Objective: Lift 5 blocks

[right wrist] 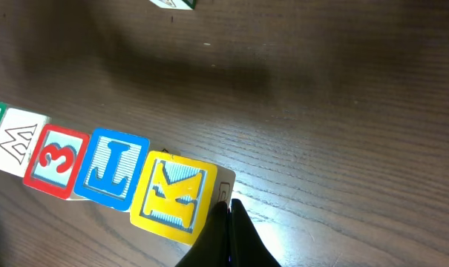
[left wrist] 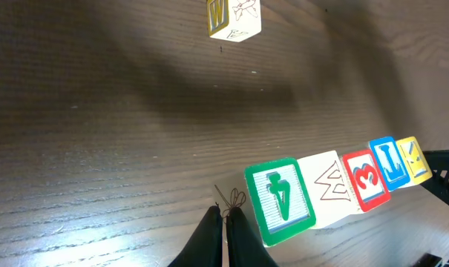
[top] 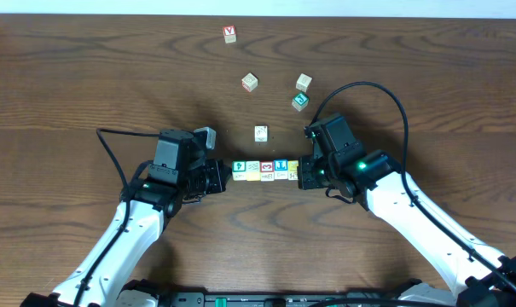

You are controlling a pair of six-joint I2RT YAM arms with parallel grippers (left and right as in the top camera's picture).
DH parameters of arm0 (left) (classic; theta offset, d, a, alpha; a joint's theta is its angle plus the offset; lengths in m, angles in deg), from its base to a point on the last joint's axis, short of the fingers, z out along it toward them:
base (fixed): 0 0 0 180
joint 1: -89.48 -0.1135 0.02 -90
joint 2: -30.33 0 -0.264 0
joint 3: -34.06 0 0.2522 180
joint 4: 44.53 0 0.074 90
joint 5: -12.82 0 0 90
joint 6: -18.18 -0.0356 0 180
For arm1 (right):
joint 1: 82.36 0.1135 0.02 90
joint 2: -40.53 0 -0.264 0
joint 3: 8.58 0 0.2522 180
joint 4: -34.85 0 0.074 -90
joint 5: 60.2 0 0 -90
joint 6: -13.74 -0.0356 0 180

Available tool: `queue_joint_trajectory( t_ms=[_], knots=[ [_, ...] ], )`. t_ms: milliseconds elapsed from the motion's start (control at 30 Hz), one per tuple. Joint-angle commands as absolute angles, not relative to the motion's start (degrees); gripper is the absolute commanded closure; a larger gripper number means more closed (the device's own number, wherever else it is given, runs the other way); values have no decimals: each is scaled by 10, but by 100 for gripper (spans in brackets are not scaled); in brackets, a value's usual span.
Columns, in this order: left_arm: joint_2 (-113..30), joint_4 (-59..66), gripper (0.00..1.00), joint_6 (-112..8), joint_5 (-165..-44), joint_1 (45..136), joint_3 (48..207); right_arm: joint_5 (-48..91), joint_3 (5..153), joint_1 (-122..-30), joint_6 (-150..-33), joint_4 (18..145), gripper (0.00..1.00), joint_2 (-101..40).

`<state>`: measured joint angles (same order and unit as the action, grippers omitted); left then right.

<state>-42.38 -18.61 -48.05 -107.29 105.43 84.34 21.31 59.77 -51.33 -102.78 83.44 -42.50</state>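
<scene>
Centre frame: five coloured wooden alphabet cubes (top: 264,170) in one row. Left gripper (top: 225,174) and right gripper (top: 301,174), both closed and empty, squeeze its ends to clamp it.

The left hand (top: 221,176) and right hand (top: 301,174) close off both ends of the blocks (top: 264,170). A lone cube (top: 261,133) stands near their far side. The near counter (top: 266,230) gives room.

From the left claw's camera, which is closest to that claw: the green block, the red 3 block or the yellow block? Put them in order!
1. Green block, right beside the left claw, just to its right.
2. Red 3 block, further right, in the middle of the five.
3. Yellow block, last of the five, at the far right.
</scene>
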Motion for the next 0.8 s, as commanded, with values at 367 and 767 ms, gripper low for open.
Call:
queue_joint_trajectory(
  t_ms=[367, 767],
  knots=[
    [-445, -201, 93, -493, -1203, 1092, 864, 73, 624, -489, -1023, 810, 99, -434],
    [-449, -208, 93, -486, -1164, 1133, 864, 70, 624, -489, -1023, 808, 99, -459]
  ],
)
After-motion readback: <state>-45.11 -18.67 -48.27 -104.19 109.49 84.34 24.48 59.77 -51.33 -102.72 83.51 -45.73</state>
